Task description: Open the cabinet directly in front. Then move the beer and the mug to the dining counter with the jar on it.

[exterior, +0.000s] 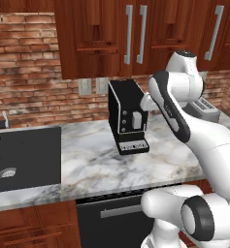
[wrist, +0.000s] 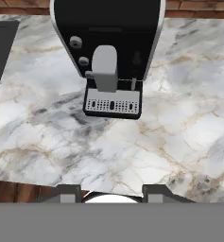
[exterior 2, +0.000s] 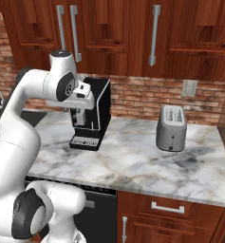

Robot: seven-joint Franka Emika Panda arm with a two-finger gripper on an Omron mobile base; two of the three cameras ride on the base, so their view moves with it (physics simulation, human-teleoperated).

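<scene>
The hand [wrist: 111, 191], fingers apart and empty, hangs over the counter [wrist: 179, 137], well below the closed cabinet [exterior: 111, 34].

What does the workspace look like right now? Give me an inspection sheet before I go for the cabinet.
Surface: marble counter, veined white and grey, black sink set in at its left end.
Job's things: cabinet above the counter, both doors shut, grey bar handles side by side at the middle; beer, mug and jar nothing seen.
Clutter: black coffee machine under the cabinet; silver toaster to its right.
Grippers: gripper empty, fingertips apart, looking down at the coffee machine's drip tray.
Cables: nothing seen.
Surroundings: brick wall with outlets; dishwasher and base cabinets below.
</scene>
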